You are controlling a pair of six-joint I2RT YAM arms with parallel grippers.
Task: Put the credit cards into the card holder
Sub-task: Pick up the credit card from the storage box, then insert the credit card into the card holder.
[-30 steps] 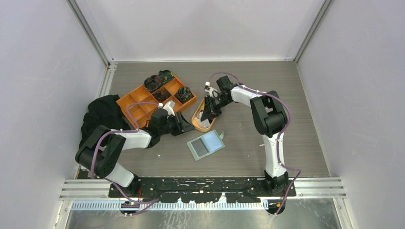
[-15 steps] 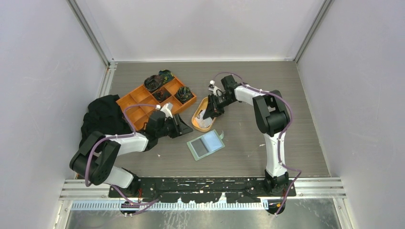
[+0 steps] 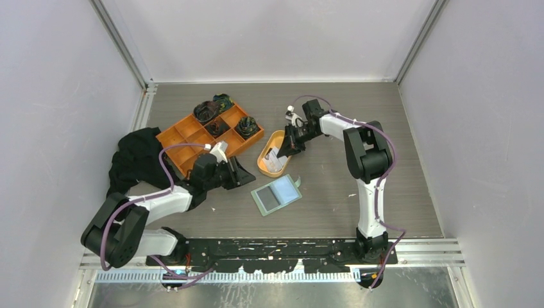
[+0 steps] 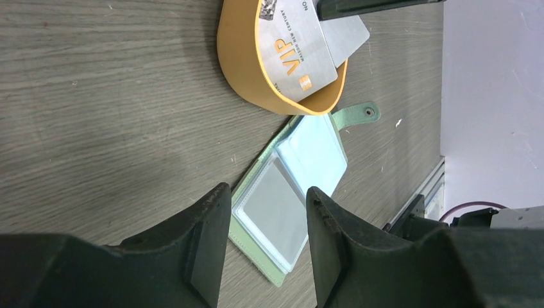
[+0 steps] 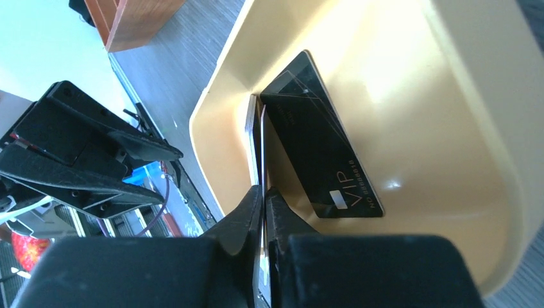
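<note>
**Plastic pinched in the dish, wallet lying open**

Over the last second my left arm has drawn back toward its base. The left gripper (image 3: 246,175) now sits off to the left of the sage-green folding card holder (image 3: 276,194) instead of crowding the oval orange dish (image 3: 261,162). The right gripper (image 3: 286,147) has stayed down in that dish, shifting only a little to the right.

I read this as the left side clearing the lane. The holder lies open and flat on the grey wood-grain table (image 3: 398,160), just in front of the dish, with its pockets facing up. I can see no card in it, so the whole task is still ahead.

From overhead I cannot tell whether the right fingers hold anything. The right wrist camera settles it: the 2 fingers are pressed together on a thin pale card (image 5: 255,144) of plastic, stood on edge against the dish wall. A VIP-lettered card (image 5: 321,160) leans just beside it.

The left wrist camera adds what neither other view gives:
- The left jaws are about half open with nothing between them.
- The holder's glossy bluish pockets (image 4: 289,192) are framed in the gap.
- The holder's little closing tab (image 4: 357,115) lies just beside the dish rim.
- At least 2 cards are in the dish, the VIP face overlapping a plainer silvery card (image 4: 346,40).
</note>
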